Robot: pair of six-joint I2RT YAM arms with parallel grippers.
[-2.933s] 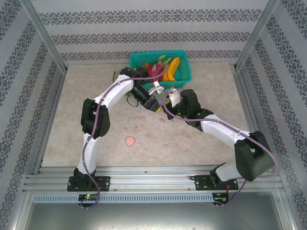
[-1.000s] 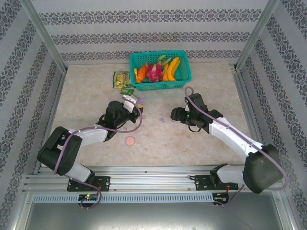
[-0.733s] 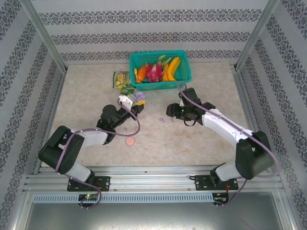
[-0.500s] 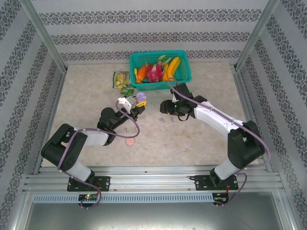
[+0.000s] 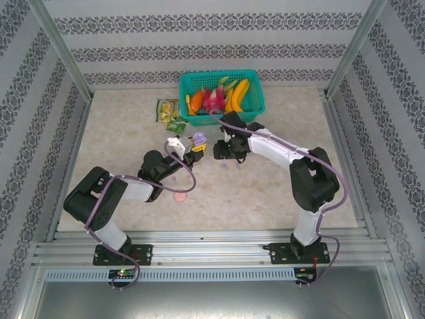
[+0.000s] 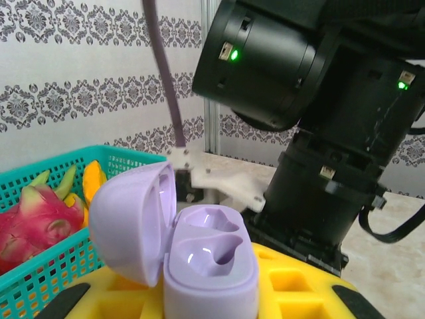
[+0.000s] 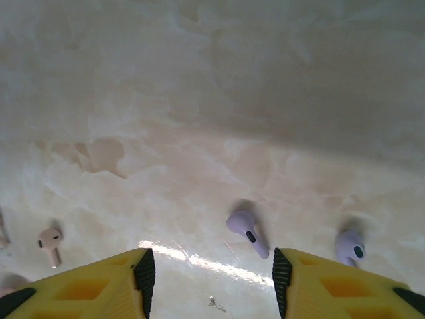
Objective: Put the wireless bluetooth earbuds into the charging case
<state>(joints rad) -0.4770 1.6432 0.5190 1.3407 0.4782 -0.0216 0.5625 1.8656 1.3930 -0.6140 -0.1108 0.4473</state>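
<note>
My left gripper [image 5: 190, 149] is shut on the lilac charging case [image 5: 198, 138], holding it above the table. In the left wrist view the case [image 6: 207, 260] stands between the yellow fingers [image 6: 302, 286] with its lid hinged open to the left and both sockets empty. My right gripper [image 5: 220, 151] hovers just right of it, open. In the right wrist view a lilac earbud [image 7: 247, 230] lies on the table just ahead of the gap between its fingers [image 7: 99, 286]. A second lilac earbud [image 7: 350, 246] lies to the right and a pale pink earbud [image 7: 50, 240] to the left.
A teal basket [image 5: 254, 106] of toy fruit stands at the back, close behind both grippers. Snack packets [image 5: 167, 109] lie left of it. A round pink case [image 5: 180, 196] rests on the table beside the left forearm. The right arm's black wrist [image 6: 312, 126] looms close behind the lilac case.
The right arm has swung left and now hangs over the lilac earbuds, its jaws wider. The left gripper has carried the open case a little to the right.
</note>
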